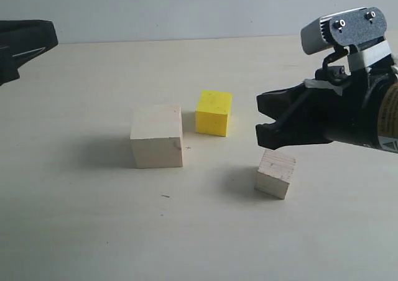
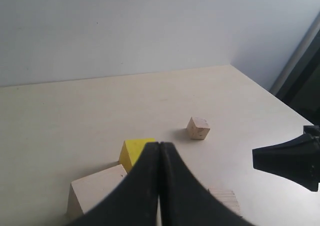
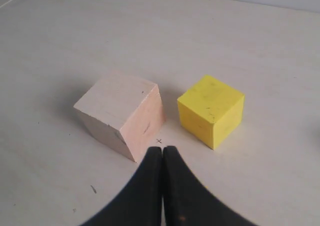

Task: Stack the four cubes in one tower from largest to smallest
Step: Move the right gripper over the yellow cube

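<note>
The right pincer (image 3: 162, 158) is shut tight. Its two black fingers (image 3: 145, 186) press flat on each other, and it holds nothing. It hangs in the air over the table (image 1: 93, 231).

Just in front of its tips sit two cubes, side by side with a small gap between them. One is the large pale cube (image 3: 120, 113). The other is the yellow cube (image 3: 211, 108). Neither one touches the pincer. In the exterior view the tips point toward the yellow cube, which is near them. The large pale cube is farther from the tips than the yellow one.

The medium cube (image 1: 275, 173) sits on the table below the right pincer, well down from its tips. It does not touch the pincer.

The left pincer (image 2: 159, 148) is shut too. Its fingers are pressed together and it has nothing in it. It is up in the air, well apart from the cubes. The yellow cube, the large pale cube and the medium cube lie low in front of it, and its fingers hide part of each one. The small cube (image 2: 198, 128) sits farther out in front of the left pincer, all alone, well apart from the other three.

All four cubes rest on the table, and no cube is on top of another.
</note>
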Motion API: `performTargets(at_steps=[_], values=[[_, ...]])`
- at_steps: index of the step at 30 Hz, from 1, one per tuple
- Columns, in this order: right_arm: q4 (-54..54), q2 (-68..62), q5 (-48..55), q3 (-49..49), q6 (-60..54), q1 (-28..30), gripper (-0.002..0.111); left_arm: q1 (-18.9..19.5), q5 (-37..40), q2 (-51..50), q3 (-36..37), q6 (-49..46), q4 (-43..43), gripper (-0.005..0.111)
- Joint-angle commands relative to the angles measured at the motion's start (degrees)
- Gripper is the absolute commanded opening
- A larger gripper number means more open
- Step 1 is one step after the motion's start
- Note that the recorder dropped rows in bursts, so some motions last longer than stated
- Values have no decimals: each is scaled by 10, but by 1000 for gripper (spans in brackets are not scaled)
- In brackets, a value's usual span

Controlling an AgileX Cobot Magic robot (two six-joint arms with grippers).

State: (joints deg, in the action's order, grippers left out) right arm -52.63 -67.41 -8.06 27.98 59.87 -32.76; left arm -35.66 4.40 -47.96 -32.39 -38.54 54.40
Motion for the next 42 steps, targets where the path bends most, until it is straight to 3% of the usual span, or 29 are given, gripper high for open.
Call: performTargets(at_steps=[1,9,16,23,27,31,34,42], values=[[6,1,-12,4,2,-2,0,-3,2,2,4,0,23,0],[-5,1,3,57,2,-2,0,-3,-26,2,4,-5,51,0],[32,-3,86,190,87,-2,0,-3,-76,2,4,-5,17,0],[55,-77,147,314,65,-2,0,-3,-69,2,4,-5,-20,0],[110,-132,246,351,-77,-9,0,-3,-56,2,4,-8,-33,0],[308,-179,382,393,-387,-13,0,-3,-50,2,4,-18,-33,0],[434,-207,464,429,-552,-13,0,-3,-50,2,4,-18,-33,0],[447,-228,524,516,-685,-3,0,-3,-50,2,4,-16,-28,0]])
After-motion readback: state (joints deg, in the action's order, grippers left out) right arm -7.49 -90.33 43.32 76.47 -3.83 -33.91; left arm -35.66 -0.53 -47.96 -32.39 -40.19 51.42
